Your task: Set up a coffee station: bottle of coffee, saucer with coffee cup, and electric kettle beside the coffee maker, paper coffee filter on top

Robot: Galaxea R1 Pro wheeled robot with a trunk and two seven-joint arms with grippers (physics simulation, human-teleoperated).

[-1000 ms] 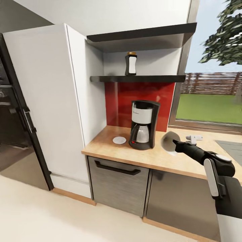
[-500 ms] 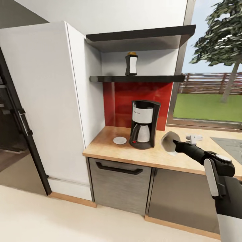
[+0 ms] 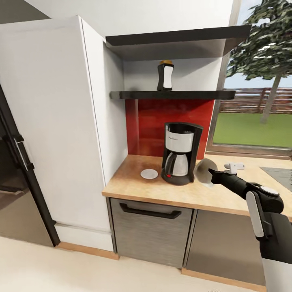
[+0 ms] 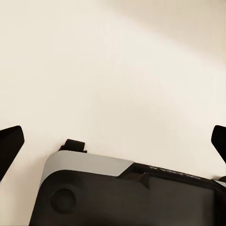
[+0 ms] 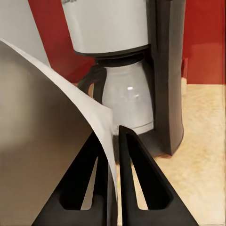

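The step in hand looked to be the paper coffee filter (image 3: 203,172): the right gripper (image 3: 211,177) held it out over the desk (image 3: 138,187), its fingers (image 5: 136,174) pressed together on the filter's edge, so that the thin sheet ran down between them and flared away to one side of the fingertips. The coffee maker (image 3: 181,153) stood on the desk directly ahead of those fingers and close to them, its metal carafe (image 5: 126,99) roughly level with the tips and its flat top higher than they were. By my reading, the next move called for lifting the filter above the machine's top, carrying it forward over it, and only then parting the fingers; the sheet looked flimsy and could catch on the housing if brought in too low. A saucer (image 3: 149,173) lay on the desk beyond the machine from the fingers, on its far side. The bottle of coffee (image 3: 165,76) stood on the kitchen shelf (image 3: 170,95), well above the fingers and not yet brought down. The left gripper (image 4: 113,146) hung over pale floor (image 4: 117,66), its fingers (image 4: 9,146) spread wide and holding nothing.
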